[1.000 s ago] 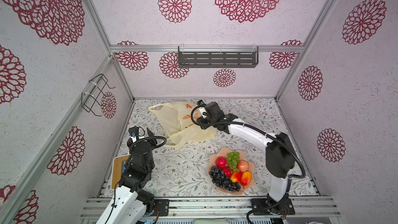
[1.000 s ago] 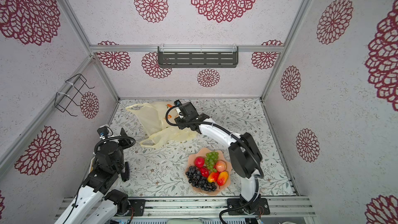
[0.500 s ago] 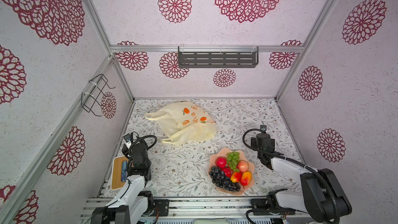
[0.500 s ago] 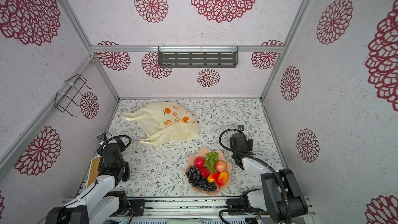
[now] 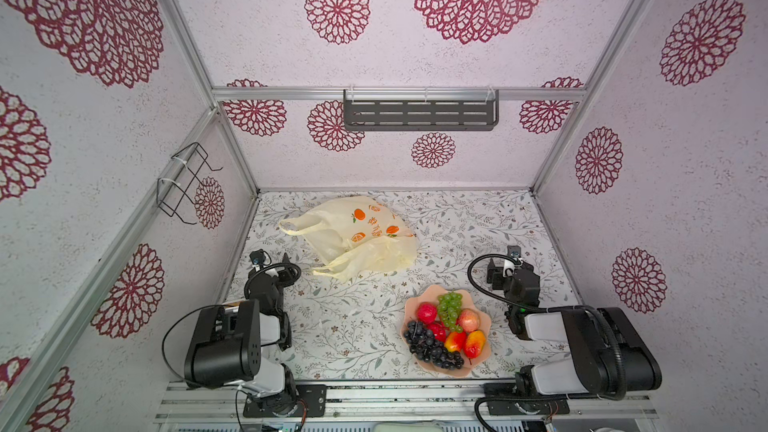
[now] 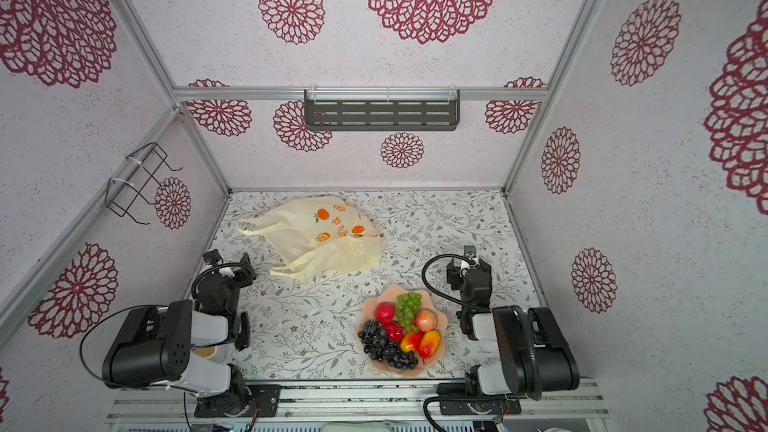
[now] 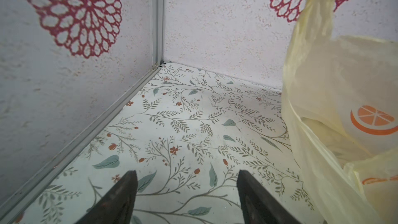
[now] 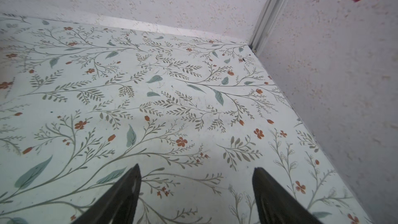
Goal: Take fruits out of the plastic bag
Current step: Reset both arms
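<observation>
In both top views a wavy-edged pink bowl (image 5: 453, 372) (image 6: 406, 371) sits near the front of the leaf-printed tabletop (image 5: 353, 338). It holds the glossy toy fruits (image 5: 449, 330): two red apples, a green grape bunch (image 5: 450, 308), a pinkish peach (image 5: 468, 320), two red-yellow mangoes and a dark purple-black grape bunch (image 5: 430, 349). The thin cream-yellow plastic bag with orange fruit prints (image 5: 357, 238) (image 6: 320, 234) lies slumped toward the rear left, well apart from the bowl. Its loop handles point toward the left arm (image 5: 266, 288). Whether anything is inside it cannot be told. The right arm (image 5: 517, 284) stands beside the bowl.

The left wrist view shows the left jaws spread apart and empty over bare tabletop, with the bag (image 7: 333, 78) rising just beside them.

The right wrist view shows the right jaws released too, gripping nothing. Only tabletop (image 8: 172, 82) and a wall corner fill this view.
</observation>
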